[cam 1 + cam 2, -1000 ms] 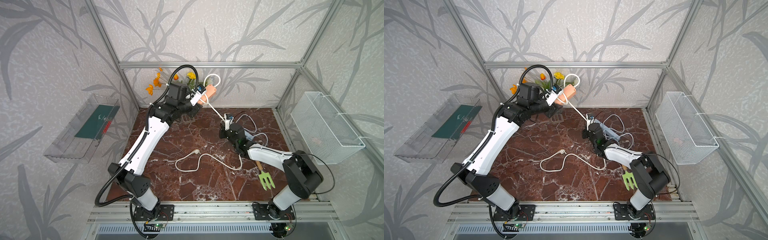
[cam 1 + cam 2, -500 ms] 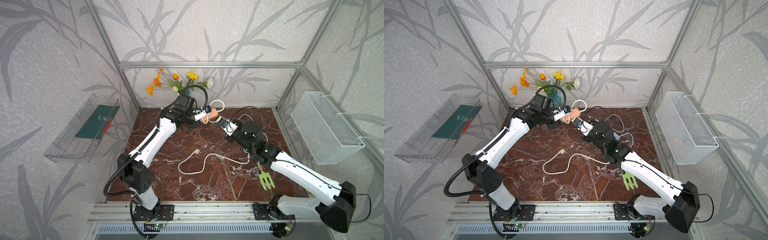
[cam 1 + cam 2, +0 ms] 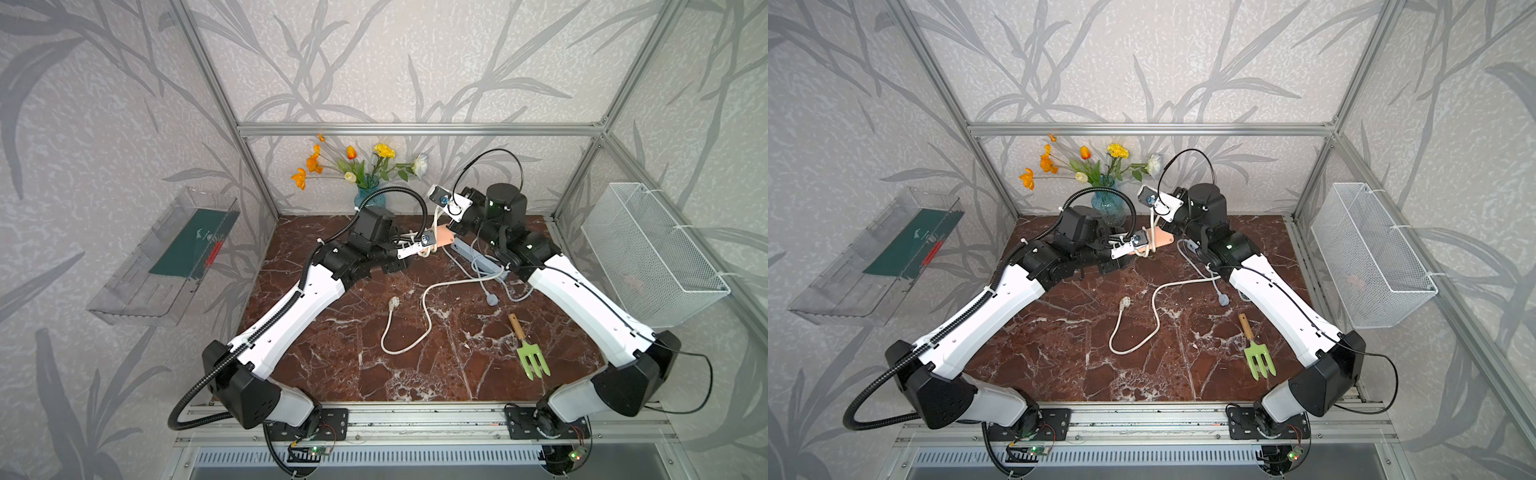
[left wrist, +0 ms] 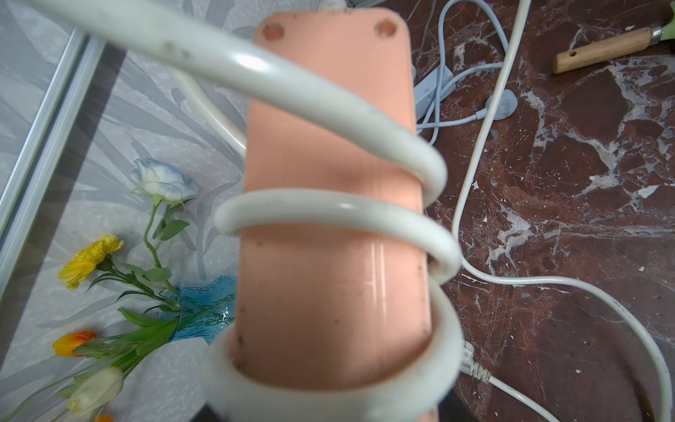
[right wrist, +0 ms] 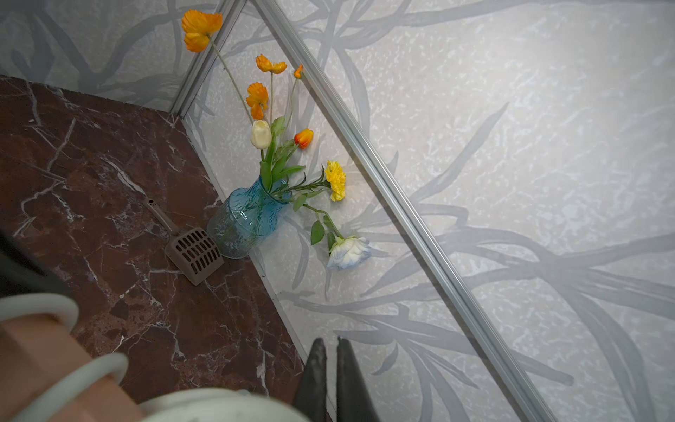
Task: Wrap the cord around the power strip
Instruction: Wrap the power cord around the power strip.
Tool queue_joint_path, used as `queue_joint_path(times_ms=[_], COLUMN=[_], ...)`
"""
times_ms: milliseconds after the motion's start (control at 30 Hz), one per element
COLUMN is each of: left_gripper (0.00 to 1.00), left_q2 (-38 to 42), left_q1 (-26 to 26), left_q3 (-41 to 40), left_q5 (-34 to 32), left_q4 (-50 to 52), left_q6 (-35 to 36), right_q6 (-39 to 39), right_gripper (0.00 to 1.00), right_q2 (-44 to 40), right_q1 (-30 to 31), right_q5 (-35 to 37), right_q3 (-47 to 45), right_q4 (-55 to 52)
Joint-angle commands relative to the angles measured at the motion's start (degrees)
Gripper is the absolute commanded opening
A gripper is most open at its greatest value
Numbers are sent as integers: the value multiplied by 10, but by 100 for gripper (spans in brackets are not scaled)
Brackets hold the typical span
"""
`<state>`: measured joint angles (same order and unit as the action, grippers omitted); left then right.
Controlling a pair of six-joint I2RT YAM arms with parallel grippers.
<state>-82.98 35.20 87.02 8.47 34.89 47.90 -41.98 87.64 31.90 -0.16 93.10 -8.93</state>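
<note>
The peach power strip hangs level above the back of the table, with my left gripper shut on its near end. In the left wrist view the strip carries three turns of white cord. The rest of the cord trails in loops on the marble to its plug. My right gripper is shut just above the strip's far end, with the white cord between its fingers. A blurred stretch of cord leads to its fingers.
A grey-blue power strip with its own thin cord and plug lies under the right arm. A green garden fork lies front right. A blue vase of flowers and a brown scoop stand at the back wall. A wire basket hangs on the right wall.
My left arm has brought the strip down from high at the back, still well above the table. My right gripper has risen to the strip's far end.
</note>
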Motion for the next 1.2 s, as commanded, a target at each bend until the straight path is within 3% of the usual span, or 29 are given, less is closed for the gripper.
queue_joint_path(times_ms=[0,133,333,467,633,767,1000,1167], left_gripper=[0,0,0,0,0,0,0,0], left_q2=[0,7,53,70,76,88,74,84], left_q1=[33,48,48,42,35,21,1,-20], left_q3=[-4,18,13,18,21,15,18,-10], left_q5=[98,131,194,254,279,306,323,356], left_q4=[131,131,57,-5,-22,-37,-20,-127], left_q6=[51,41,8,-39,-67,-92,-114,-193], right_q6=[94,223,391,458,549,577,499,530], right_gripper=[0,5,17,24,30,31,37,34], right_q2=[27,84,143,154,158,156,140,155], right_q1=[-58,-116,-168,-168,-191,-218,-221,-205], right_q5=[-43,-184,-363,-436,-519,-532,-461,-459], right_q3=[93,149,117,77,39,26,31,13], right_q4=[79,24,77,139,228,249,164,190])
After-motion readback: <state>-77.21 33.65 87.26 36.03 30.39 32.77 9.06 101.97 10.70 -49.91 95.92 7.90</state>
